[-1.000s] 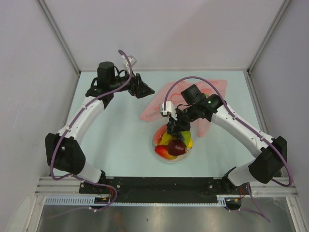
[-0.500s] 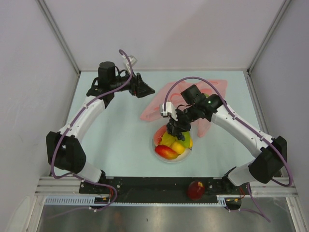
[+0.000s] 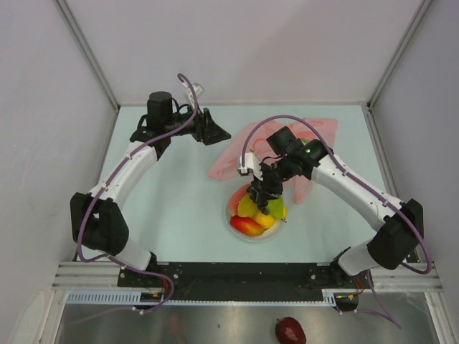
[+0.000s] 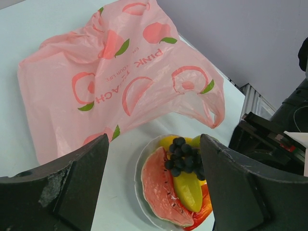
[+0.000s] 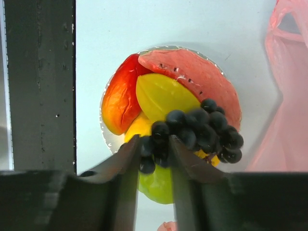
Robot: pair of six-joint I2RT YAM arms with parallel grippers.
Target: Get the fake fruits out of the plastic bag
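The pink plastic bag (image 3: 247,147) lies flat behind a white plate (image 3: 231,212); it also shows in the left wrist view (image 4: 110,72). On the plate lie a pinkish-red slice (image 4: 161,187), a yellow fruit (image 5: 163,96), a red-orange mango (image 5: 120,103) and a green pear (image 5: 156,185). My right gripper (image 5: 154,144) is opening on one end of the dark purple grape bunch (image 5: 204,127) just over the plate. My left gripper (image 3: 215,132) is open and empty left of the bag. The dark red apple (image 3: 290,330) lies off the table on the metal surface in front.
Grey walls close in the table on three sides. A black rail (image 3: 229,276) runs along the table's front edge between the arm bases. The right arm (image 3: 344,179) reaches over the bag's right part.
The dark red apple has rolled off the plate, over the front rail, down onto the metal surface. My right gripper has begun to open on the grapes over the plate. The left arm barely moved.
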